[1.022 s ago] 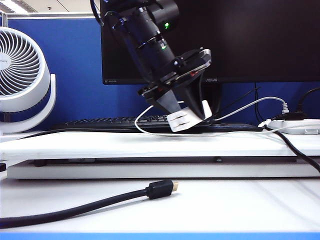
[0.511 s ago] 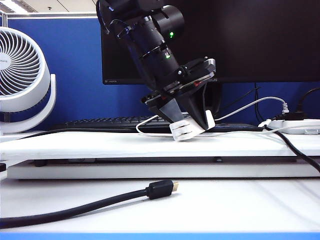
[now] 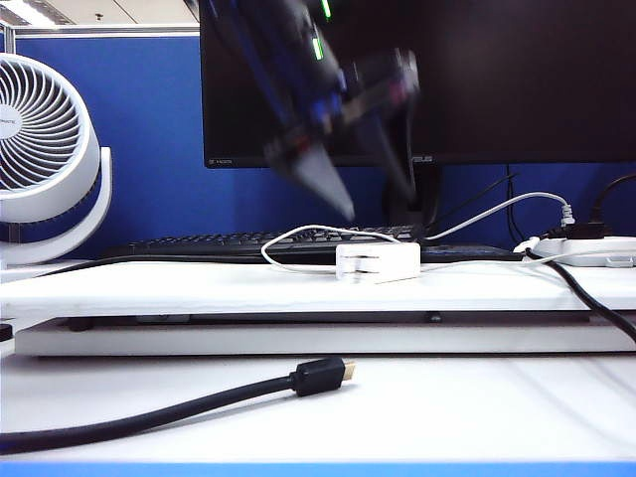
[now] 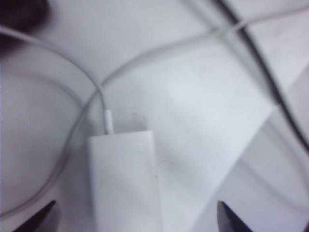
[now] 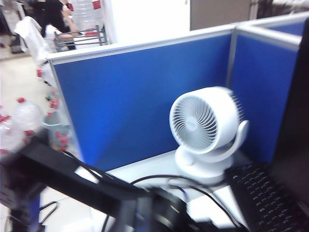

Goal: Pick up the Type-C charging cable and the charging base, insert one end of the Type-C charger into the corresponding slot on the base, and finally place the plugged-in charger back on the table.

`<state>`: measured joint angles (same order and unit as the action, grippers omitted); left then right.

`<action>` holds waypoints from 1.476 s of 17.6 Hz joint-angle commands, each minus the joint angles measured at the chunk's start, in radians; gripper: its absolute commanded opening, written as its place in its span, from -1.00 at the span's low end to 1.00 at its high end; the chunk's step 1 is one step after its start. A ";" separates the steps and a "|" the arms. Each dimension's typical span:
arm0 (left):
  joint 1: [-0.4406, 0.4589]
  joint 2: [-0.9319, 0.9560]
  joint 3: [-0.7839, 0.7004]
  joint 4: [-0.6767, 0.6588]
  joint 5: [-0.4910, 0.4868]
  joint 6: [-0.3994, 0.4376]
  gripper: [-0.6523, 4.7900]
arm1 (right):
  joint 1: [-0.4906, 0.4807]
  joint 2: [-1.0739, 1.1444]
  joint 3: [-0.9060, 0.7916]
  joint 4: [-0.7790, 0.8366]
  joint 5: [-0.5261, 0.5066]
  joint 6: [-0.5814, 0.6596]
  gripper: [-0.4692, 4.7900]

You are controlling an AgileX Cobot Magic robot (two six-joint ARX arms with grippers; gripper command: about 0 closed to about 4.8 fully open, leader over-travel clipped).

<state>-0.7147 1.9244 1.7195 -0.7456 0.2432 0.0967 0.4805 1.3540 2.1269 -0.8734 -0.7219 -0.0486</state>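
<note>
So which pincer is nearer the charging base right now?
Left. The left pincer hangs open just above the charging base; the right pincer is out of every view, its camera facing the fan.

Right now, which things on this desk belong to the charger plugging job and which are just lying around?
Job:
charging base
Type-C charging cable, plugged into it
table
left gripper, open above
right gripper, unseen

Lying about:
fan
keyboard
black cable
power strip
monitor
</note>
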 commanded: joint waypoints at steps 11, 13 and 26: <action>-0.003 -0.592 0.006 -0.045 -0.047 -0.002 -0.78 | 0.002 -0.177 -0.005 -0.281 0.353 -0.077 -0.84; -0.003 -0.702 0.006 -0.087 -0.114 -0.001 -0.78 | 0.002 -0.227 -0.055 -0.303 0.352 -0.111 -0.84; -0.003 -1.235 -0.001 -0.452 -0.206 -0.003 -0.78 | 0.002 -0.850 -1.318 0.518 0.543 0.003 -0.84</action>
<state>-0.7166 0.7044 1.7222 -1.1782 0.0402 0.0937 0.4828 0.5232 0.8604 -0.4038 -0.2157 -0.0494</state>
